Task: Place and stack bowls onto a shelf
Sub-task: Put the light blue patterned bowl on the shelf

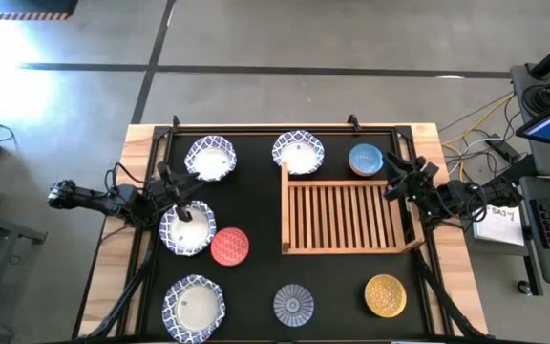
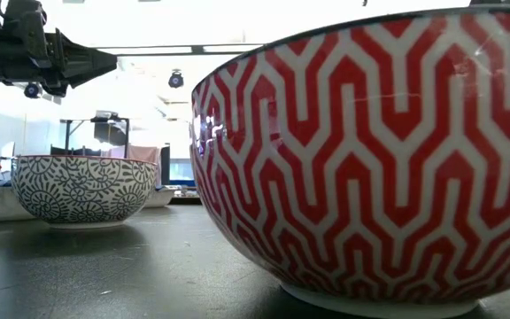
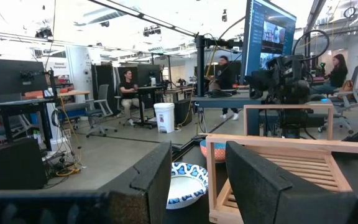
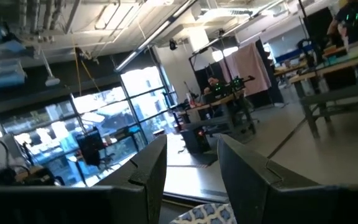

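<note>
While the shelf point(image 1: 344, 218) lies empty at the table's right, we see all eight bowls on the mat: four large patterned ones, plus red point(image 1: 229, 246), blue point(image 1: 365, 160), yellow point(image 1: 385, 294) and grey-blue point(image 1: 293, 305). We judge stacking not yet begun; next comes descending to grasp. Left gripper point(image 1: 181, 203) hovers over a patterned bowl point(image 1: 187, 230), jaws apart; right gripper point(image 1: 396, 182) waits beside the shelf, jaws apart

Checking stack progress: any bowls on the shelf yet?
No. In the high view the shelf shows only bare slats, and every bowl, like the red bowl and the yellow bowl, sits on the black mat.
</note>
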